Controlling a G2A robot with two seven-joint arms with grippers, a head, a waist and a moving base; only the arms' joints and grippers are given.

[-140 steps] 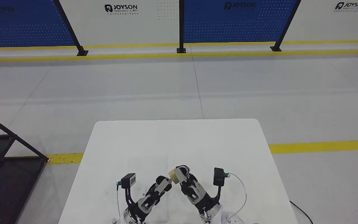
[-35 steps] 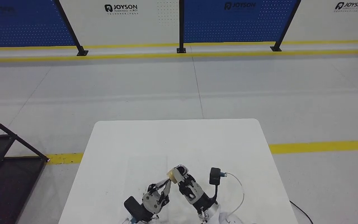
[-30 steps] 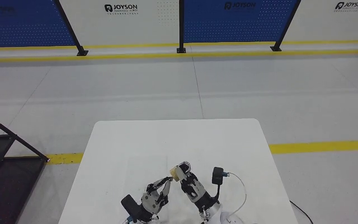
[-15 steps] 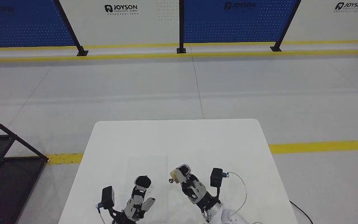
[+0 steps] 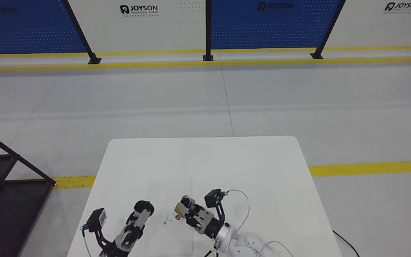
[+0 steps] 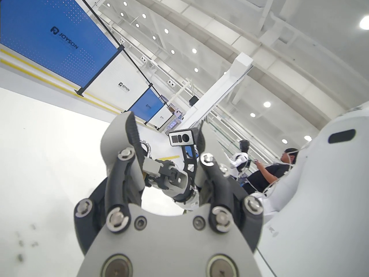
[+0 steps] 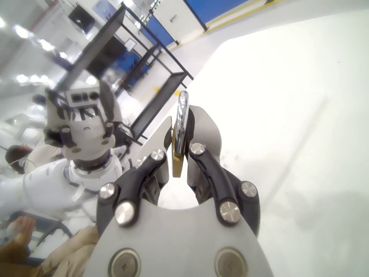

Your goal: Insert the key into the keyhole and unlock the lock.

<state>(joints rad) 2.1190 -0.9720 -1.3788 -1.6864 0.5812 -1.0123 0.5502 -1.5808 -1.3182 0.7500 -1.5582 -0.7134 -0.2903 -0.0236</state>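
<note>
My right gripper [image 5: 183, 207] hangs low over the near middle of the white table [image 5: 257, 167], shut on the brass padlock [image 5: 180, 209]. In the right wrist view the brass body [image 7: 177, 162] sits clamped between the fingers, and the silver shackle [image 7: 182, 110] sticks out past the tips of the gripper [image 7: 184, 122]. A small piece [image 5: 177, 218], apparently the key, juts from the lock's near side. My left gripper [image 5: 142, 208] stands apart to the lock's left, open and holding nothing [image 6: 164, 125]. Beyond its fingers I see the shackle [image 6: 146, 147].
A black metal rack [image 5: 19, 173] stands off the table's left edge, also seen past the lock as a dark frame [image 7: 161, 87]. A thin white cable [image 5: 239, 198] loops beside the right arm. The table's far half is bare white surface.
The left gripper was at the lock's keyhole side a few seconds ago; it has let go and drawn back left. The right arm has swung left with the padlock still held.
</note>
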